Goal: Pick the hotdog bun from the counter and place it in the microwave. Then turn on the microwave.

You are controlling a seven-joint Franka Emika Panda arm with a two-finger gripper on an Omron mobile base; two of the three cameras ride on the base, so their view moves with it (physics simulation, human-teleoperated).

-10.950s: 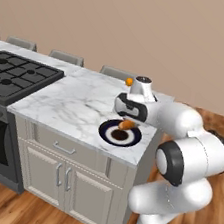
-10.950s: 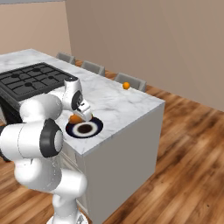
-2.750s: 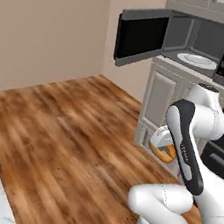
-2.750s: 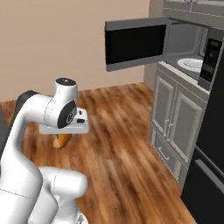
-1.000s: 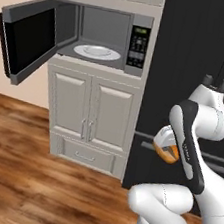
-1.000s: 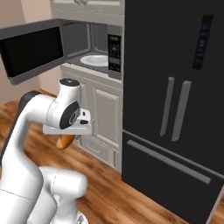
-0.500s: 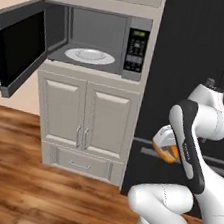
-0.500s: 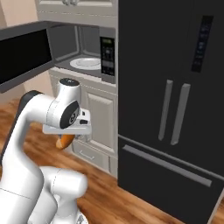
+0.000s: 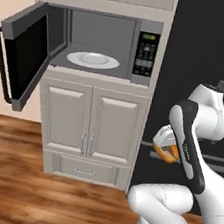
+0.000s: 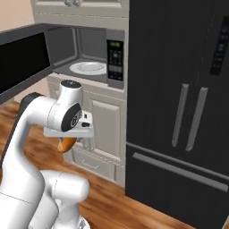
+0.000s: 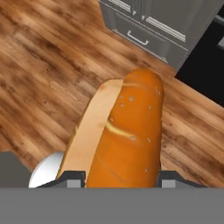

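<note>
Microwave (image 9: 93, 45) upper left of left base view, door (image 9: 20, 58) swung wide open, white turntable plate (image 9: 92, 59) inside. Keypad (image 9: 145, 53) with green display at its right. Black fridge (image 10: 179, 103) just beside. Gripper (image 11: 119, 177) clamped on hotdog bun (image 11: 120, 140), carried low, centre frame in hand view, over wood floor (image 11: 39, 74). Bun well below microwave opening.
</note>
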